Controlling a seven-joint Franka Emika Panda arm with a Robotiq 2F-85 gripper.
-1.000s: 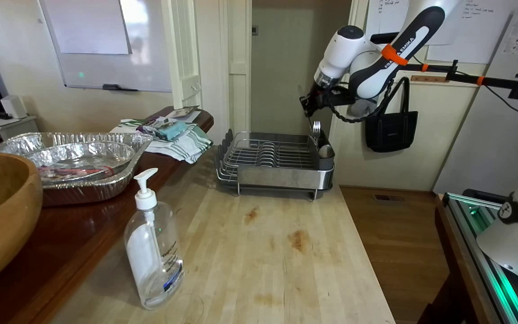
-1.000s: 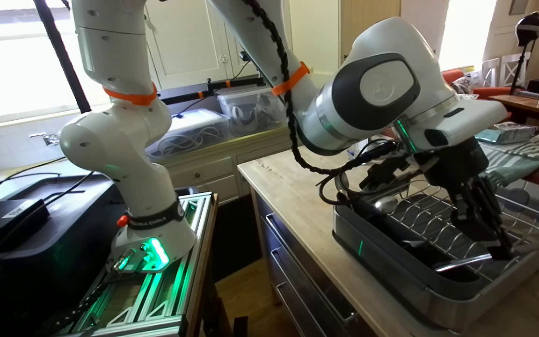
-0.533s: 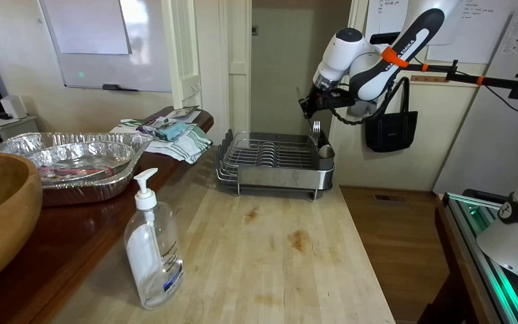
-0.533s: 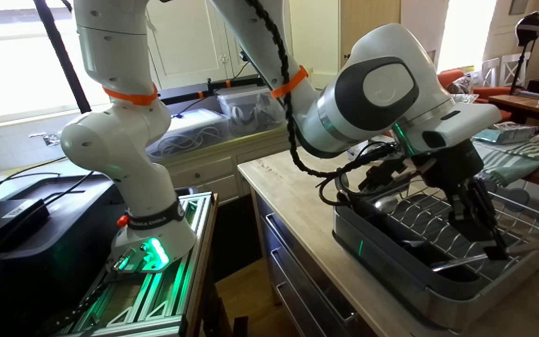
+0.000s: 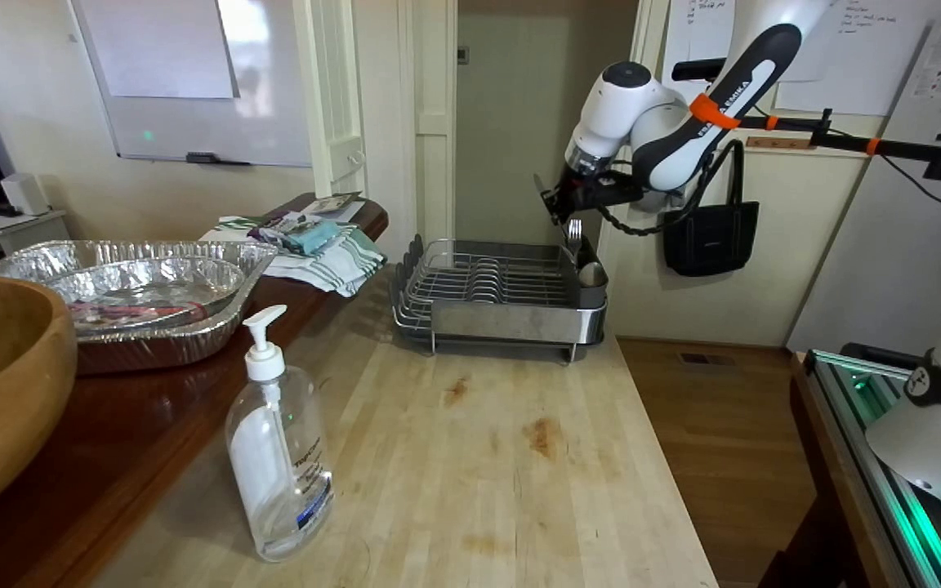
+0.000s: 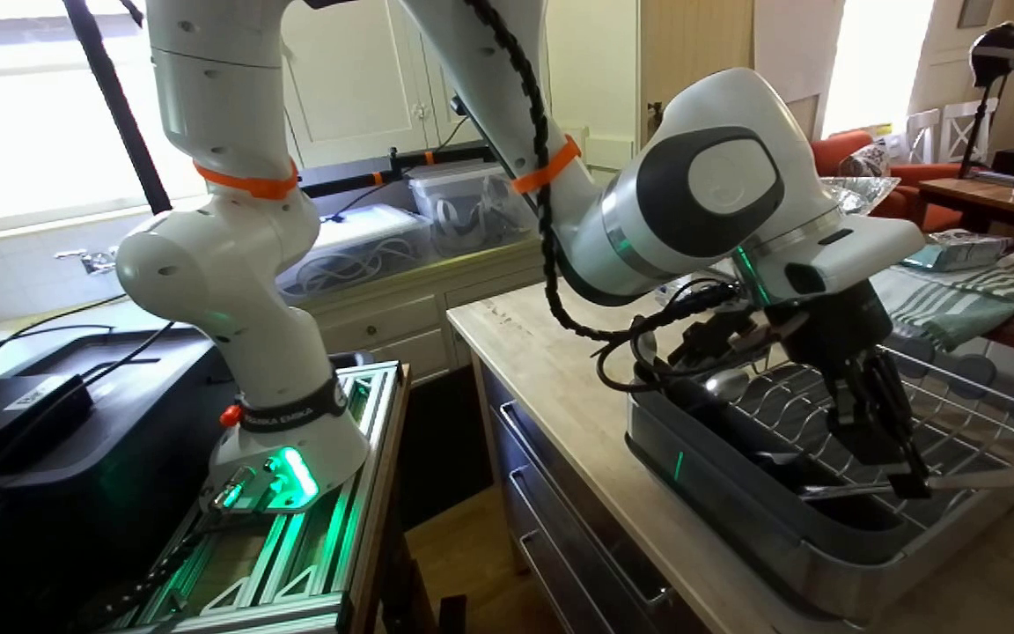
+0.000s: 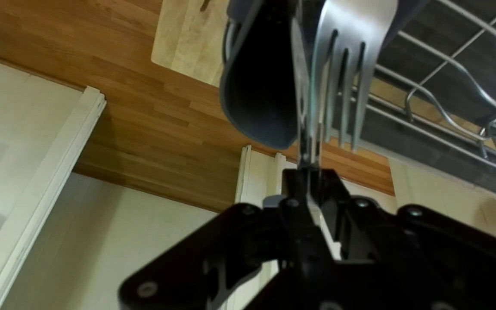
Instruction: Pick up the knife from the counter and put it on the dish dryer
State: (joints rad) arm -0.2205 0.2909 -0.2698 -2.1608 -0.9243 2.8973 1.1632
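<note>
One slim metal knife (image 6: pixel 991 478) is clamped in the black gripper (image 7: pixel 308 172), whose jaws are pressed together on it. It is held aloft at a slant over the dish dryer (image 5: pixel 511 322), clear of the counter (image 5: pixel 479 457). The step in hand seems to be slotting the knife into the dark cutlery cup (image 5: pixel 590 296) at the rack's end, where a fork (image 5: pixel 575 234) and a spoon (image 5: pixel 591 273) already sit.

To do it well, the arm should tip the knife closer to upright, then lower it straight into the hollow beside the fork. In the wrist view the knife runs close alongside the tines; whether they touch, I cannot tell, so a slight shift toward the bare side of the cup would lessen the chance of snagging. Such thin metal could swivel in the grip if its low end strikes the rim, so a slow descent is wise. The jaws should part only once that end sits well inside; how deep it is now is unclear.

The knife is silvery grey. In an exterior view it shows either side of the grip: a narrow, shiny length toward the cup, likely the handle (image 6: pixel 850 490), and a broader, flatter, paler length, likely the blade. From the wrist it appears nearly edge-on, a bright strip.
</note>
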